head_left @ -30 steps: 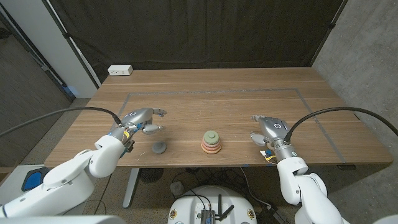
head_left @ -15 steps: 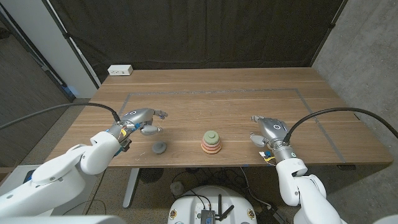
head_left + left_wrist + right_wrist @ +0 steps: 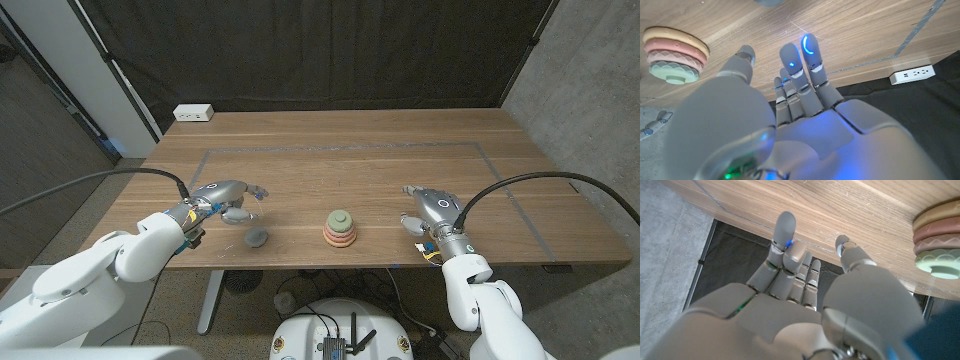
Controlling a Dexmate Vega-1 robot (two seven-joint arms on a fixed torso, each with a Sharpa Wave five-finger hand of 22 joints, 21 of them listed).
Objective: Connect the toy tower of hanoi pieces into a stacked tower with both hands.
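Note:
A small stack of rings [image 3: 341, 229], orange at the base, pink above and pale green on top, stands near the table's front middle; it also shows in the left wrist view [image 3: 675, 50] and the right wrist view [image 3: 939, 240]. A grey dome-shaped piece [image 3: 256, 237] lies alone to the stack's left. My left hand [image 3: 226, 199] hovers just behind and left of the grey piece, fingers apart, holding nothing; the left wrist view shows its fingers [image 3: 797, 65] reaching over the wood. My right hand [image 3: 431, 208] waits to the right of the stack, fingers extended [image 3: 782, 235] and empty.
The wooden table [image 3: 350, 160] carries a taped rectangle outline. A white power strip [image 3: 193, 113] lies at the back left corner, seen also from the left wrist [image 3: 912, 75]. A black curtain hangs behind. Cables run from both wrists.
My left hand has shifted slightly nearer and lower, closing on the grey piece. The right hand, the stack and the grey piece have stayed put.

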